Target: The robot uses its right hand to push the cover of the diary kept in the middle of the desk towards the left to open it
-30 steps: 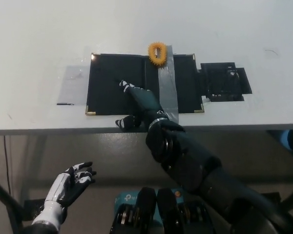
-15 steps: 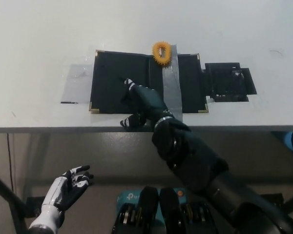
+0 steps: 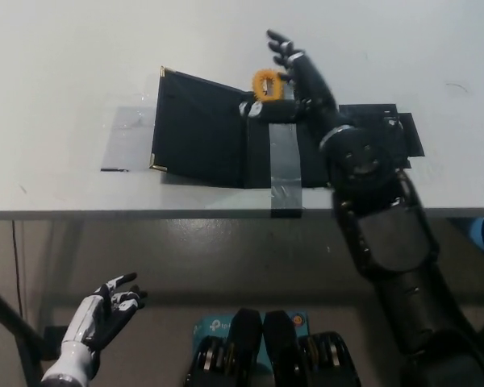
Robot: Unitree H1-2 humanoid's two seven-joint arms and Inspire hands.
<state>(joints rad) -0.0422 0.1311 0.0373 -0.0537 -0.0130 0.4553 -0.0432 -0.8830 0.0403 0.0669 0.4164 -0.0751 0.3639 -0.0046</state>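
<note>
Diary (image 3: 206, 129) lies just to the left of my right hand (image 3: 300, 71) and slightly nearer me, near the desk's (image 3: 64, 48) front edge, its left cover partly raised. My right hand hovers over the far right part of the book, beside the orange ring (image 3: 264, 84), fingers apart and holding nothing, pointing away from me. The black arm crosses the diary's right side, so what lies beneath it is hidden.

From the hand leftward: first the orange ring, touching the diary's far edge, then a grey tape strip (image 3: 283, 165) running from the ring toward me and over the desk's front lip. Past the tape sits the left leaf, with brass corners, its far left corner looking slightly raised off the desk. The diary's long axis runs left to right, its spine running away from me, near the tape. Left of the book is a clear patch of tape (image 3: 129, 139) on the desk. Right of my arm is a black patch (image 3: 387, 133), partly hidden.

My right hand is much the farther one; my left hand (image 3: 105, 313) rests low below the desk edge, fingers loosely apart, empty.

I count one diary, one ring, one grey strip, one clear patch, one black patch.
</note>
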